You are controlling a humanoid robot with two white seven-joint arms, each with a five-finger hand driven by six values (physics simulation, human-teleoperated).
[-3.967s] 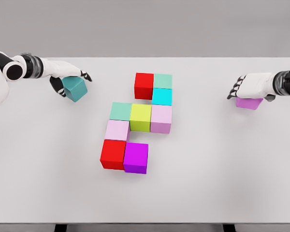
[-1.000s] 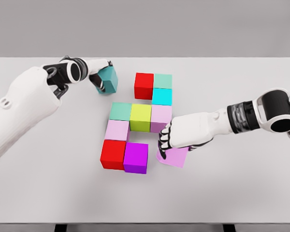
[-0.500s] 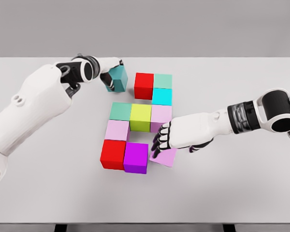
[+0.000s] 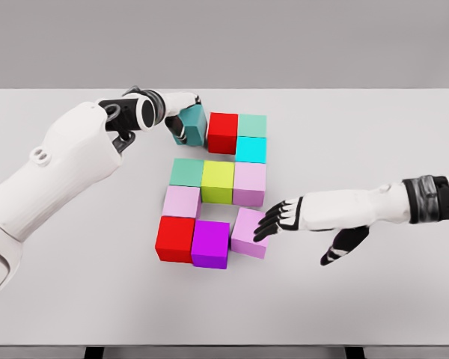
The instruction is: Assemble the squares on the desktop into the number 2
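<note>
Upper centre of frame: left robot hand (image 4: 181,118) grips teal cube (image 4: 191,125) against red cube (image 4: 223,132). Right robot hand (image 4: 284,217), fingers spread, touches pink cube (image 4: 249,232) lying tilted beside purple cube (image 4: 211,244) on white surface (image 4: 374,299).

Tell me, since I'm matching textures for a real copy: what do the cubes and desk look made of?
The cubes, like the red cube, look like matte plastic or painted wood: flat colour, no grain, no shine. The desk reads as smooth matte white laminate. Being renders, neither is certain.

Matt cubes (image 4: 218,182) – smooth matt table (image 4: 374,299).
</note>
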